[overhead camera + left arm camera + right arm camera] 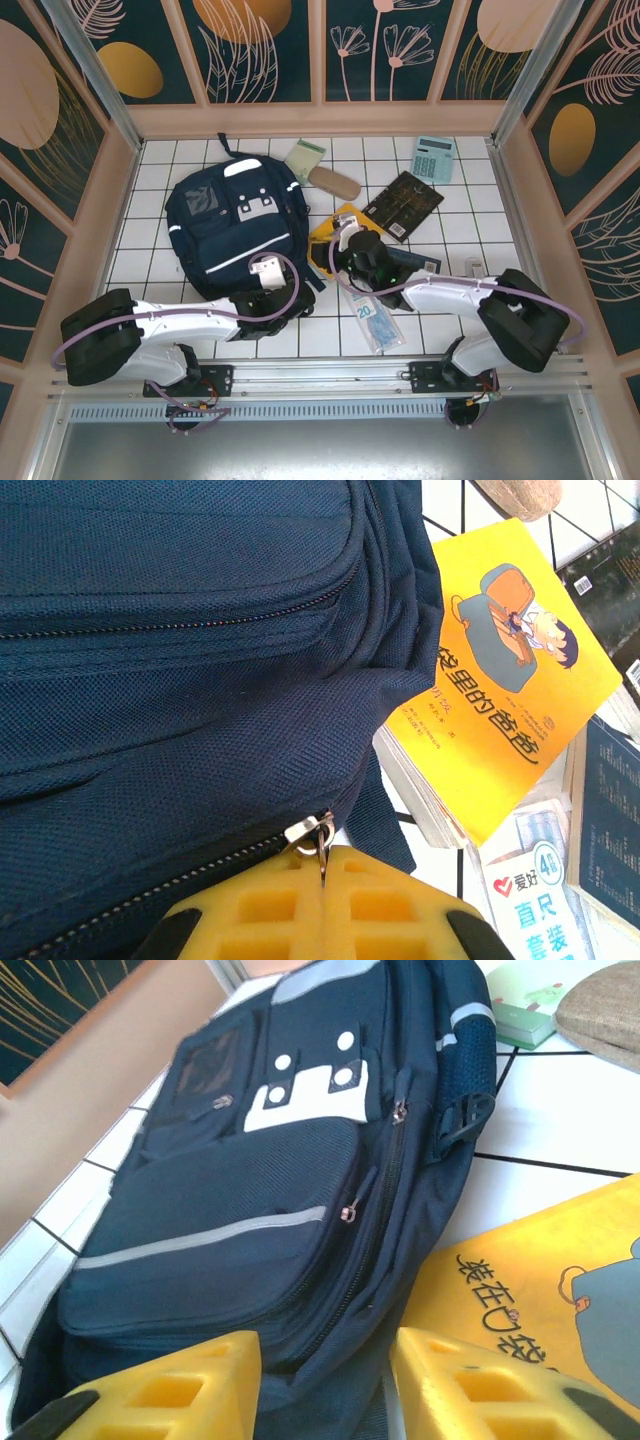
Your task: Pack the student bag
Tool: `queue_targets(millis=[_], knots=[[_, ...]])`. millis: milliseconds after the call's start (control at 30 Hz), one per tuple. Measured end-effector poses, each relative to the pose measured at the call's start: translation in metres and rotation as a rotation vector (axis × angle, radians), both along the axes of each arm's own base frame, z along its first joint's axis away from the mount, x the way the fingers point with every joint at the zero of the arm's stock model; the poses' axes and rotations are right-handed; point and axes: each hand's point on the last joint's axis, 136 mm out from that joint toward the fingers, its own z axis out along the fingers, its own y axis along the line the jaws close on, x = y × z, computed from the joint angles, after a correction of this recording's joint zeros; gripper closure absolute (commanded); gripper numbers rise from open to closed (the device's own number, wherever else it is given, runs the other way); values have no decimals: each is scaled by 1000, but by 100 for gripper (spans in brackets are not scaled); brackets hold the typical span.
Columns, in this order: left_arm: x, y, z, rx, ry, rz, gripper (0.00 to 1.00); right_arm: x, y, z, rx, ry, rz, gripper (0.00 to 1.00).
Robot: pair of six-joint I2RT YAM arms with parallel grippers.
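Two yellow fingers of my left gripper [322, 865] are pressed together on the metal zipper pull [312, 830] at the near edge of the student bag [180, 680], which lies flat on the tiled table [470, 215], left of centre. That pinch is thin; a skewed tug could slip it off or drag the whole bag. My right gripper [325, 1380], jaws apart, holds nothing beside the yellow book [540, 1290], so nothing pins the bag.

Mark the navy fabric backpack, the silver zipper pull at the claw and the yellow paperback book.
navy fabric backpack [225, 235], top external view, front pocket.
silver zipper pull [306, 828], left wrist view, its tab.
yellow paperback book [480, 720], left wrist view, cover.
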Motion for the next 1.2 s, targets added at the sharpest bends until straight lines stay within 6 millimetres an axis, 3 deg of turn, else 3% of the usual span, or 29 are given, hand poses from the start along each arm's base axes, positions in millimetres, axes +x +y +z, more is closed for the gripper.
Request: queue_targets(millis=[400, 533, 600, 633, 733, 767, 1033, 1200], knots=[[-2, 0, 13, -30, -15, -21, 100, 32, 20, -44, 38, 262, -122, 47], [-3, -1, 12, -25, -9, -34, 100, 32, 27, -62, 53, 346, -119, 56], [-3, -1, 12, -24, -8, -35, 100, 31, 33, -68, 64, 378, -110, 64], [-3, 0, 11, -23, -8, -35, 100, 31, 36, -69, 73, 394, -106, 73], [-4, 0, 11, -21, -9, -37, 100, 32, 40, -66, 97, 411, -104, 98], [-4, 1, 12, -23, -10, -37, 100, 33, 41, -65, 101, 410, -107, 100], [-9, 12, 20, -52, -22, -37, 100, 42, 35, -58, 72, 390, -145, 100], [-15, 25, 28, -69, -31, -38, 100, 70, 21, -43, 68, 351, -187, 100]])
